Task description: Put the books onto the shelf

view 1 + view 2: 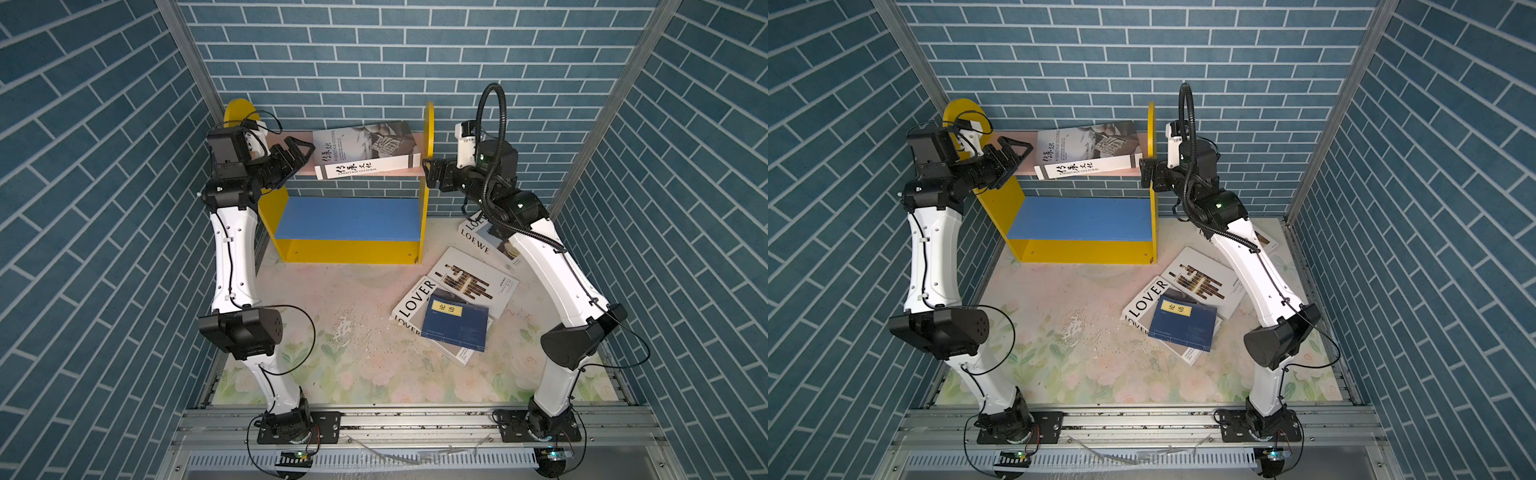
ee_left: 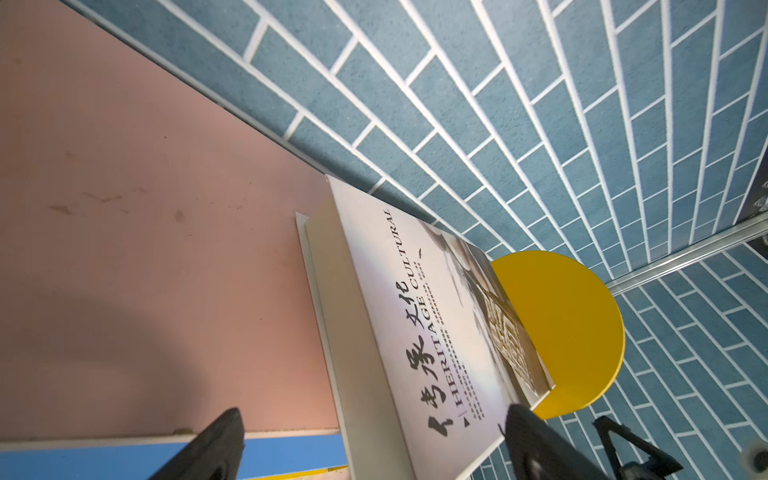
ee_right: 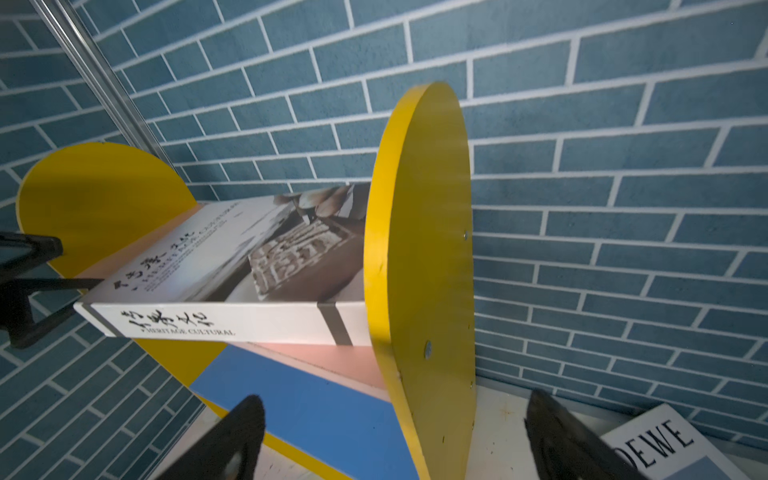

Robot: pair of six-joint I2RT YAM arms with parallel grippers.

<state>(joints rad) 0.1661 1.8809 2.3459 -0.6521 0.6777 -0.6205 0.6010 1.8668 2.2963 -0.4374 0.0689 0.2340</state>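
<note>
The shelf (image 1: 349, 220) stands at the back with yellow sides, a pink upper board (image 2: 145, 249) and a blue lower board (image 3: 316, 403). The Heritage Cultural book (image 1: 365, 149) (image 2: 415, 332) (image 3: 232, 266) lies tilted on the pink board against the right panel. My left gripper (image 1: 301, 156) (image 2: 374, 411) is open at that book's left end, not gripping it. My right gripper (image 1: 429, 172) (image 3: 395, 397) is open, straddling the right panel's front edge. On the table lie the LOEWE book (image 1: 478, 241), the brown-bar book (image 1: 473, 282), LOVER (image 1: 415, 299) and the navy book (image 1: 455, 326) on top of it.
Blue brick walls (image 1: 374, 62) close in on three sides, with metal corner posts (image 1: 195, 70). The floral table (image 1: 332, 332) ends at a metal rail (image 1: 415, 419) in front, where both arm bases are bolted. My right arm (image 1: 552, 270) hangs over the LOEWE book.
</note>
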